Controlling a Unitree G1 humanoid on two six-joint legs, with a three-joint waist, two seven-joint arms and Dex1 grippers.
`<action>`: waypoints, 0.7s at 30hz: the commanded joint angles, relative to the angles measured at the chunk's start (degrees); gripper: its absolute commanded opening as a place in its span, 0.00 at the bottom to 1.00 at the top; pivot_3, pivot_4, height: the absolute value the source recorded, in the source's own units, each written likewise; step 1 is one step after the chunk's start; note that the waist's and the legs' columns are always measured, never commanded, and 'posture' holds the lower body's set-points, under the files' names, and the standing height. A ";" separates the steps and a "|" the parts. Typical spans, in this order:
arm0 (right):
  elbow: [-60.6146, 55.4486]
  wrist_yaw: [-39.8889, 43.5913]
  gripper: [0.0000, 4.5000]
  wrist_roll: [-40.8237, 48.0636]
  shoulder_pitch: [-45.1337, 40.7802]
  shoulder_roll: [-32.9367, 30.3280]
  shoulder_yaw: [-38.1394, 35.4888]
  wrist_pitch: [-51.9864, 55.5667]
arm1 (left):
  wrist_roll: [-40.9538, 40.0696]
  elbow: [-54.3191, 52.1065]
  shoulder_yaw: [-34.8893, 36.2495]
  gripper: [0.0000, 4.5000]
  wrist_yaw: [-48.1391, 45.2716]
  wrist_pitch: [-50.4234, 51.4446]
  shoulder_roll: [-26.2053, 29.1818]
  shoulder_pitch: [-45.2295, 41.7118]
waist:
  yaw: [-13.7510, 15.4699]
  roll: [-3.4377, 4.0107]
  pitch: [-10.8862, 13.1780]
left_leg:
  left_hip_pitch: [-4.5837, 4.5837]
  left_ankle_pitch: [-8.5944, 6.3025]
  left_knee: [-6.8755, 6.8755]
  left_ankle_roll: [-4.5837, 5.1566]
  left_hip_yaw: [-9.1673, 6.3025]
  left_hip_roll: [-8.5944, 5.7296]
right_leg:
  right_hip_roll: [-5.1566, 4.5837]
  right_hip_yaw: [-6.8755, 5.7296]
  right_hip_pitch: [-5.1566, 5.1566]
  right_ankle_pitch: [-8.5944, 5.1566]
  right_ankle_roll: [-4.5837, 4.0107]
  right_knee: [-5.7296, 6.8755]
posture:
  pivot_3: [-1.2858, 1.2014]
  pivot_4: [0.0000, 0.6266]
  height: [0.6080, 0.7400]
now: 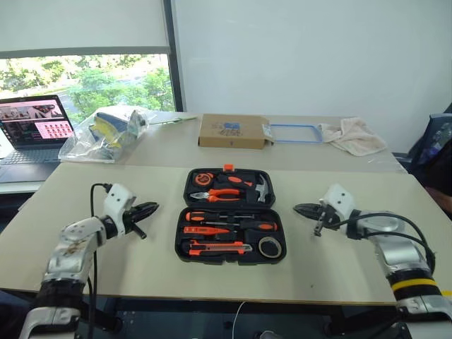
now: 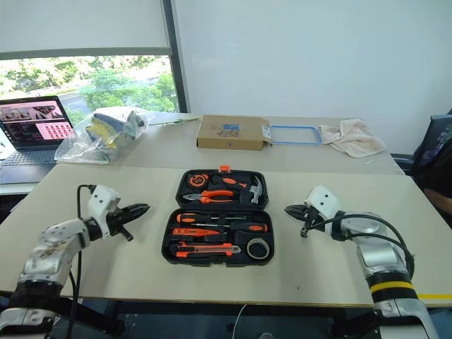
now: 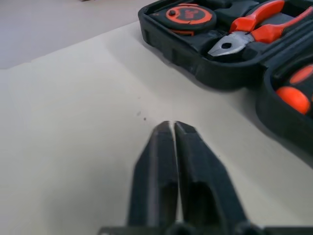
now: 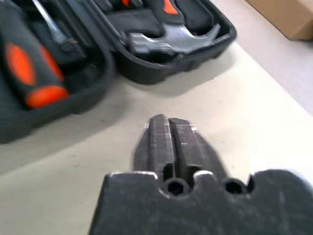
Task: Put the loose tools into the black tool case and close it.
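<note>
office, plain tables (image 1: 106, 275), laptop (image 1: 32, 127) by window (image 1: 85, 85)

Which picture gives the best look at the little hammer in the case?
The right wrist view: the hammer lies close up, its shiny head and claw plain in the far half of the open case. Both head views show it whole but tiny, at that half's right end. The left wrist view shows pliers instead.

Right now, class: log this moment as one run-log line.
tool case: open, tools seated | left gripper: fingers shut, empty, left of case | right gripper: fingers shut, empty, right of case | lid: not closed
</note>
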 commanded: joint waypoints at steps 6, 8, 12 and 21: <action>4.03 4.44 0.02 -0.59 -5.42 4.39 4.34 -1.94 | 0.79 -1.39 -5.78 0.02 -4.27 5.11 -1.48 -3.06 | -0.61 0.01 0.00 | -0.19 -0.01 -0.01 0.06 0.00 0.03 | 0.02 -0.01 -0.12 0.03 0.06 0.08 | 0.52 0.24 1.00; 3.30 5.01 0.02 -0.49 -5.63 5.30 4.89 -2.53 | 0.42 -1.89 -5.91 0.02 -4.93 5.51 -1.61 -3.01 | -0.57 0.01 0.00 | -0.20 -0.02 -0.03 0.07 -0.02 0.05 | 0.02 -0.06 -0.12 0.03 0.06 0.05 | 0.52 0.24 1.00; 1.58 5.82 0.02 -0.10 -5.04 6.10 4.99 -2.93 | 0.26 -2.71 -5.95 0.02 -5.74 5.12 -1.71 -2.54 | -0.54 0.01 0.00 | -0.23 -0.02 -0.05 0.07 -0.05 0.05 | 0.02 -0.09 -0.14 0.03 0.06 0.01 | 0.52 0.24 1.00; -9.28 9.11 0.02 1.24 2.09 5.17 6.40 1.40 | -1.47 -12.80 -5.04 0.02 -6.84 7.16 0.01 5.77 | -0.47 0.03 -0.02 | -0.25 -0.04 -0.18 0.08 -0.06 0.07 | 0.01 -0.12 -0.20 0.03 0.06 -0.04 | 0.52 0.24 1.00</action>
